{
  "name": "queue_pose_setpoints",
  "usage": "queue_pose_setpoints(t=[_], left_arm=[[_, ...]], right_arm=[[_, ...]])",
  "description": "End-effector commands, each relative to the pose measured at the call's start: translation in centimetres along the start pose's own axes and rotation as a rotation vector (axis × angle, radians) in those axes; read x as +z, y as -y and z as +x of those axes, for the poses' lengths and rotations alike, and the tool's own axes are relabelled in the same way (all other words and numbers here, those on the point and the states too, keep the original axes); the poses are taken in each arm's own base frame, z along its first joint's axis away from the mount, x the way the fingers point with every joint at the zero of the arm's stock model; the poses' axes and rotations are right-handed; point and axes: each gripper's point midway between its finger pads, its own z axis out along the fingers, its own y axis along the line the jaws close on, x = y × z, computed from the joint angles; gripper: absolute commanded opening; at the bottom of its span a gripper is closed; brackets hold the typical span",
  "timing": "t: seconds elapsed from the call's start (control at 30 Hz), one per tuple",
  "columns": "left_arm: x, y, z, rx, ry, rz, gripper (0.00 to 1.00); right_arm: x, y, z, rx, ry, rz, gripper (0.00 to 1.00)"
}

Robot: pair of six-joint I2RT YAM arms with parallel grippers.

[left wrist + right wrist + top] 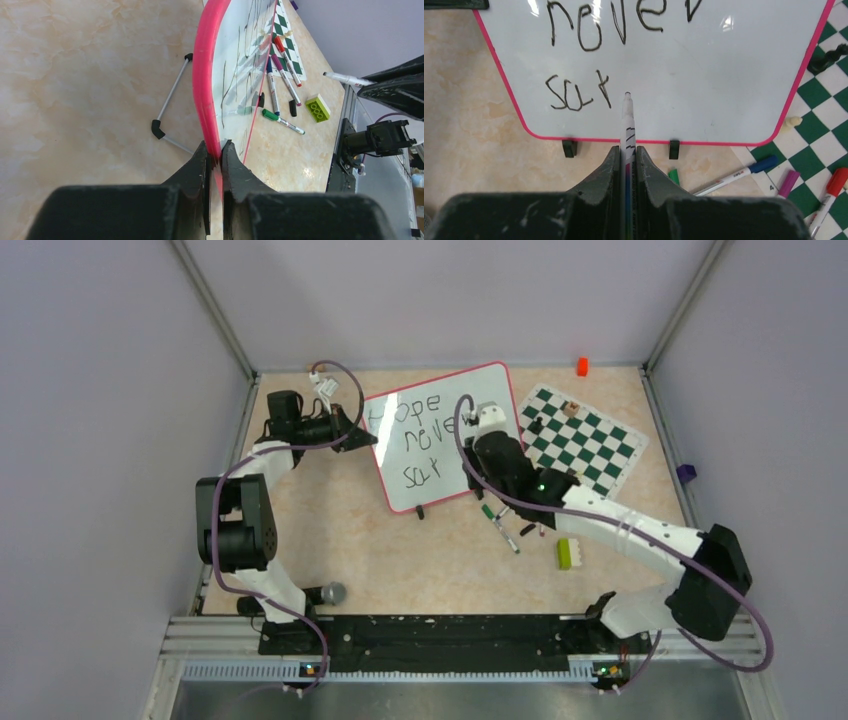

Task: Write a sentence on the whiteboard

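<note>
The right gripper (626,150) is filling the bottom of the right wrist view, its jaws standing narrow and clamping a white marker (627,117). The marker's long axis is running straight out from the jaws toward the whiteboard (714,85). Its tip is sitting just right of the last written letter; contact with the surface cannot be confirmed.

The whiteboard is standing propped at the far middle of the tabletop (400,560). Its long axis is running left to right, with the right end turned slightly farther away and the writing face pointing toward the arm bases. Two black clips (570,148) are sitting on its lower edge. The sentence (420,435) is reading "Hope never" on two lines, with a third line just begun.

The left gripper (215,150) is pinching the whiteboard by its left edge, jaws nearly closed on it.

Only the left wrist view is showing the wire stand (172,97) behind the board. Only the top view is showing the whole chess mat (585,440) just right of the board. Loose markers (282,75) and a green brick (318,108) are lying in front.
</note>
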Motion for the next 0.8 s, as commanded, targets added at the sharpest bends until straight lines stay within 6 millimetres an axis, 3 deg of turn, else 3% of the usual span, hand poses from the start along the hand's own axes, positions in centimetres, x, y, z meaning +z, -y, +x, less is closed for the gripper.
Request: queue_pose_setpoints(t=[0.0, 0.23, 0.37, 0.57, 0.67, 0.77], left_arm=[[0.7, -3.9, 1.5, 0.083, -0.019, -0.164, 0.00], [0.3, -4.4, 1.2, 0.050, 0.000, -0.179, 0.00], [-0.5, -4.6, 0.7, 0.032, 0.040, -0.155, 0.00], [-0.9, -4.7, 1.1, 0.052, 0.030, -0.184, 0.00], [-1.0, -4.6, 1.3, 0.059, 0.027, -0.195, 0.00], [-0.8, -4.6, 1.3, 0.060, 0.022, -0.196, 0.00]], right_arm=[[-1.9, -0.2, -1.5, 0.157, 0.185, -0.080, 0.00], [-2.6, 1.4, 0.6, 0.199, 0.249, -0.066, 0.00], [-1.9, 0.2, 0.7, 0.206, 0.241, -0.091, 0.00], [1.2, -1.4, 1.8, 0.079, 0.128, -0.032, 0.00], [1.0, -2.7, 1.1, 0.037, 0.143, -0.064, 0.00], [1.2, -2.5, 1.5, 0.056, 0.160, -0.023, 0.00]])
